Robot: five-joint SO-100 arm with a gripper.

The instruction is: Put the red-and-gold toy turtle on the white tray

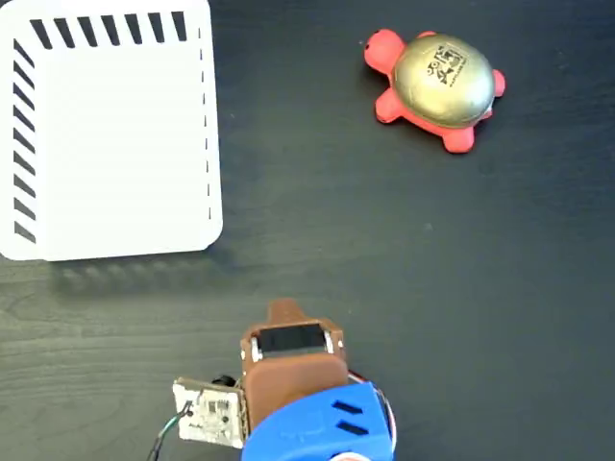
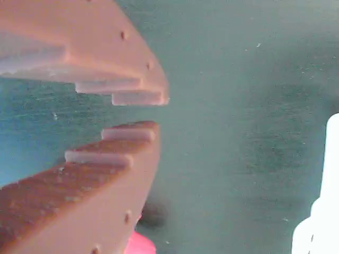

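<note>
The red-and-gold toy turtle (image 1: 434,86) lies on the dark table at the upper right of the fixed view, with its coral head toward the left and its gold shell up. At the upper left lies the white tray (image 1: 110,144), with nothing on it; a piece of it shows at the right edge of the wrist view (image 2: 324,206). My gripper (image 1: 285,309) is at the bottom centre, far from both. In the wrist view my gripper (image 2: 157,112) holds nothing, and only a thin gap separates its jaws.
The dark wood-grain table (image 1: 404,269) stretches between the arm, the tray and the turtle. The arm's blue body (image 1: 317,427) and a small circuit board (image 1: 209,413) sit at the bottom edge. A small coral-red patch (image 2: 139,244) shows at the wrist view's bottom edge.
</note>
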